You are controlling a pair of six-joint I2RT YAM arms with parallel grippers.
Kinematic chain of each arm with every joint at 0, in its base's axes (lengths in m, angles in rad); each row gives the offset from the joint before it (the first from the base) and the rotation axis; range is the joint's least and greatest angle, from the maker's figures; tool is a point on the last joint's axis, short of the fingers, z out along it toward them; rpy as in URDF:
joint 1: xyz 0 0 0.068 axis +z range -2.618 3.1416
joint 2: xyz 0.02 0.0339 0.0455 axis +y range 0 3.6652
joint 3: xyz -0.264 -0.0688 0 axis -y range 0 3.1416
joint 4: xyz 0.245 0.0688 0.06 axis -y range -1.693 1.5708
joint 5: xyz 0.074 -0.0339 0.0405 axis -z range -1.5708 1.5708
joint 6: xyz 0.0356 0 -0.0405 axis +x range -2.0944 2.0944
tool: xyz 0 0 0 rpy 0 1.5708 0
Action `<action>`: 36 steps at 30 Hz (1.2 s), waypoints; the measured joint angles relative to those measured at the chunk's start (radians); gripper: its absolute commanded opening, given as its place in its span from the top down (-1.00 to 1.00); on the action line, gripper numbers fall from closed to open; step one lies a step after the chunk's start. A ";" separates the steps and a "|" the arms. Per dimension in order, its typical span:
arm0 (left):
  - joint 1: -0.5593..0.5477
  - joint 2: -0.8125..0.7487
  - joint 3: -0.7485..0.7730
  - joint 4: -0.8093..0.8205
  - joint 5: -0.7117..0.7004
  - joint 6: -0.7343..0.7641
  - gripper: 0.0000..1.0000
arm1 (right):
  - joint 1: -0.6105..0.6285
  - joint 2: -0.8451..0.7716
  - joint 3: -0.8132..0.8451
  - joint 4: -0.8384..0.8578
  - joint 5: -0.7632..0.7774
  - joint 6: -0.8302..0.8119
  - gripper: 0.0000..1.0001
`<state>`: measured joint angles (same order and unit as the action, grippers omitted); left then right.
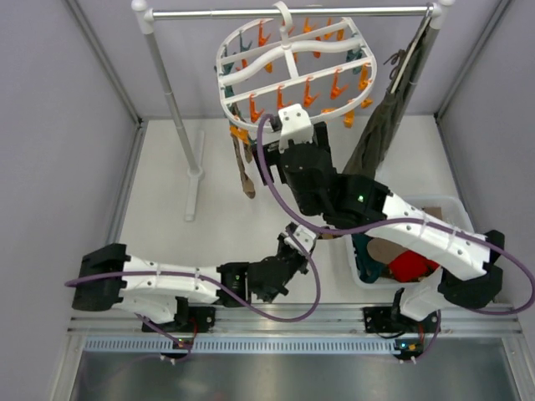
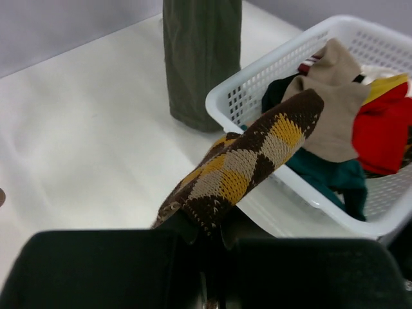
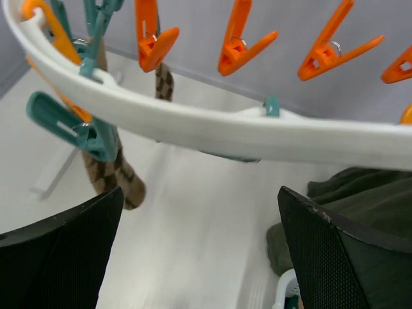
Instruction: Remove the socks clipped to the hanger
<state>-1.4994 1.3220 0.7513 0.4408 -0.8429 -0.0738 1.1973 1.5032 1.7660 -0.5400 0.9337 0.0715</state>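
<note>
The white oval hanger [image 1: 294, 43] hangs from the rail, studded with orange and teal clips. Brown patterned socks [image 1: 243, 167] dangle from its near-left edge. In the right wrist view, one sock [image 3: 109, 174] hangs from a teal clip and another [image 3: 164, 80] behind it. My right gripper [image 3: 199, 225] stands open just under the hanger's rim [image 3: 212, 125], nothing between its fingers [image 3: 347, 251]. My left gripper [image 2: 212, 235] is shut on a brown and yellow argyle sock [image 2: 251, 161], held low beside the basket; in the top view this gripper [image 1: 294, 241] sits mid-table.
A white basket [image 2: 257, 84] with red, teal and tan clothes stands at the right [image 1: 456, 205]. A long olive garment [image 1: 389, 117] hangs from the rail's right end. The metal rail [image 1: 334, 12] rests on white posts [image 1: 171, 92]. Grey walls close in both sides.
</note>
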 measured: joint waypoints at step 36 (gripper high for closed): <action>0.000 -0.019 0.093 -0.092 0.440 -0.079 1.00 | 0.006 -1.071 -0.692 0.028 -0.251 0.235 -0.99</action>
<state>-1.4994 1.3029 0.8440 0.3492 -0.4026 -0.1532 1.2037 0.4324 1.0740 -0.5117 0.6823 0.3065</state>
